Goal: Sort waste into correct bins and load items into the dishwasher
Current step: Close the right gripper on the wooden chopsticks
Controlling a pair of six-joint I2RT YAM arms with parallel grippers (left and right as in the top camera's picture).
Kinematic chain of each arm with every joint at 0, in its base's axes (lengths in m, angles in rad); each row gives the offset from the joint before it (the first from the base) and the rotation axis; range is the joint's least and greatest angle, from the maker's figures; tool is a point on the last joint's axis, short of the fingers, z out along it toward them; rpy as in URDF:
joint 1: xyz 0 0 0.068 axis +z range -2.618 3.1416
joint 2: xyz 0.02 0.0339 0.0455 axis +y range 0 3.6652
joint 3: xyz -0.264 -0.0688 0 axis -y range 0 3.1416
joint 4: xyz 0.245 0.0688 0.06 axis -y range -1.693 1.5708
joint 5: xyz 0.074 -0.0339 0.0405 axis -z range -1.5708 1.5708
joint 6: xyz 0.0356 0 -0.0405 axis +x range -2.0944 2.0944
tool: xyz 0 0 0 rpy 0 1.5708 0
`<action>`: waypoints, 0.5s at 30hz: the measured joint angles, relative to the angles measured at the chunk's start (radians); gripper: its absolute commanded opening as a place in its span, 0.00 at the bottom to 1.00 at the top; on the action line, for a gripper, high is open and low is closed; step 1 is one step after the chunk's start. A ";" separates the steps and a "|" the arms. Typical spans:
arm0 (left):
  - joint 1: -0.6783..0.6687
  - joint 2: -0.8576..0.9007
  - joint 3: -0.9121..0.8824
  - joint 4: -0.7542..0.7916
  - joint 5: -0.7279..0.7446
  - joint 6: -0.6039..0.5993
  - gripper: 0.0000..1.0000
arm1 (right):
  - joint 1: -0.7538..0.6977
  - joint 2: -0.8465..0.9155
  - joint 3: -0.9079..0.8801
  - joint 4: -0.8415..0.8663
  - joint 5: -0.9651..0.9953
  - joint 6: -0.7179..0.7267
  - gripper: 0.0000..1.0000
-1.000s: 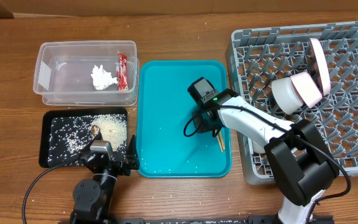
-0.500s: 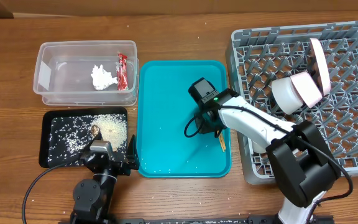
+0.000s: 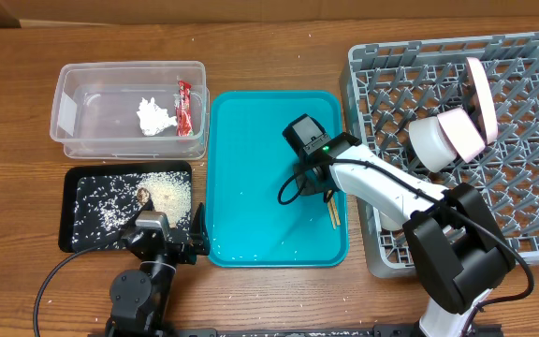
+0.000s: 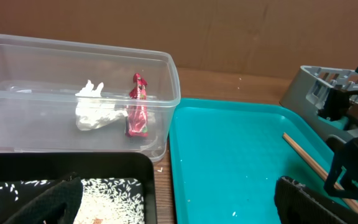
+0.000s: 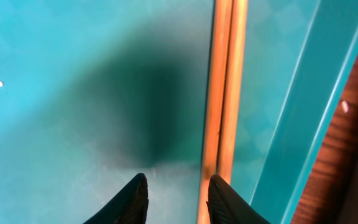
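Wooden chopsticks (image 5: 225, 93) paired flat on teal tray (image 5: 55, 50); right fingers (image 5: 132, 202) slightly apart, left fingers (image 4: 48, 202) wide, both empty.

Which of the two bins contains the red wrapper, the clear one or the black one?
The clear plastic tub, farther from the robot: the red wrapper lies in it beside the white napkin. The black tray holds rice instead.
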 measured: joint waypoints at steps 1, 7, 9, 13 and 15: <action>0.000 0.000 0.000 0.000 0.000 0.000 1.00 | 0.000 0.000 0.000 0.008 0.001 0.000 0.34; 0.000 0.000 0.000 0.000 0.000 0.000 1.00 | -0.001 0.000 -0.002 0.047 -0.001 0.000 0.33; 0.000 0.000 0.000 0.000 0.000 0.000 1.00 | -0.001 0.000 -0.015 0.076 -0.001 0.000 0.34; 0.000 0.000 0.000 0.000 0.000 0.000 1.00 | -0.003 0.000 -0.072 0.123 -0.002 0.001 0.34; 0.000 0.000 0.000 0.000 0.000 0.000 1.00 | -0.003 -0.006 -0.078 0.126 -0.003 0.001 0.30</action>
